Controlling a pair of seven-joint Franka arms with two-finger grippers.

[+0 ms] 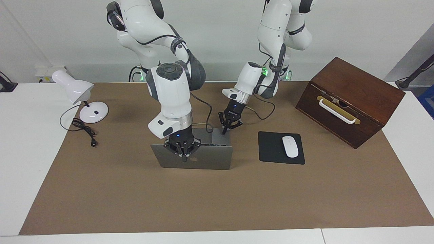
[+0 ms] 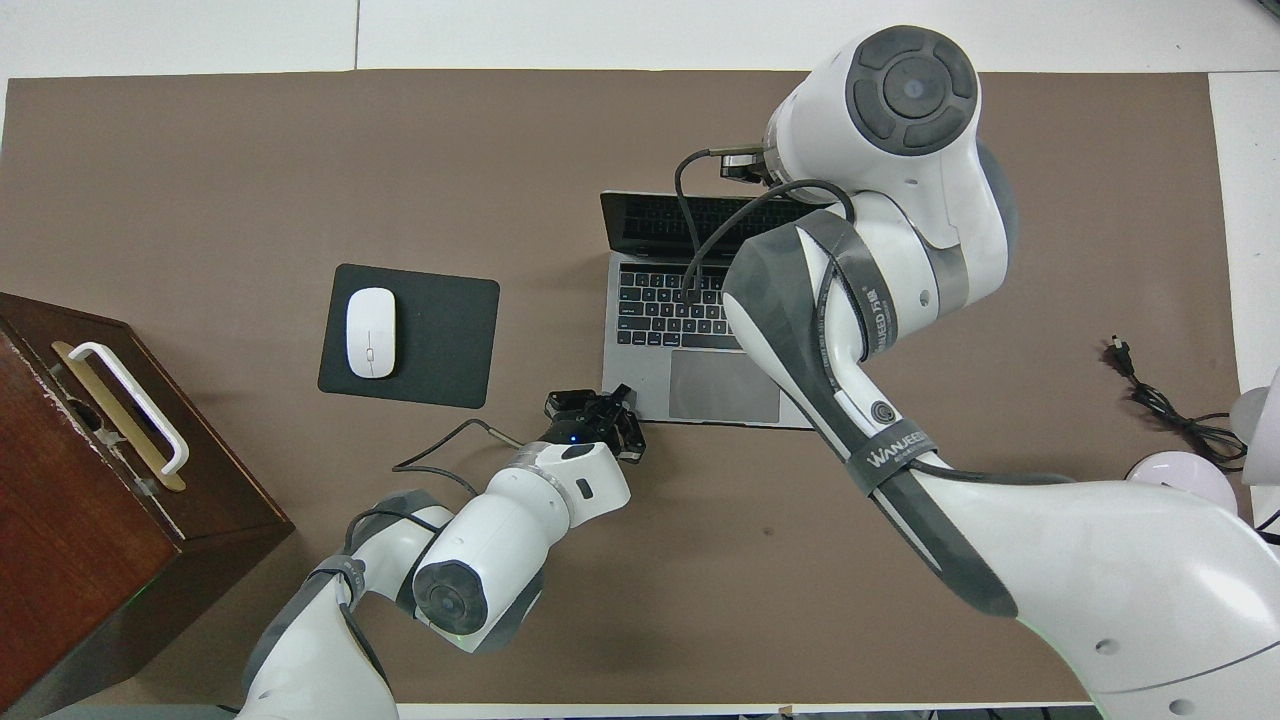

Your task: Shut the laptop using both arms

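The laptop (image 1: 196, 156) stands open at centre frame on the bench (image 1: 135, 196). The right tool (image 1: 184, 150) is behind the lid's top edge; the left tool (image 1: 228, 126), fingers closed, hovers at the base corner. The stiff hinged lid probably needs gentle pressing while the light, slippery base is held steady.

"WANJEED" on right arm (image 2: 880, 400)

A white worktop (image 1: 20, 162) carries a broad brown mat (image 1: 217, 200) under even, soft light. A plain pale wall (image 1: 217, 40) rises at the robots' end, with a white socket box (image 1: 44, 72) at its foot near the right arm's end.
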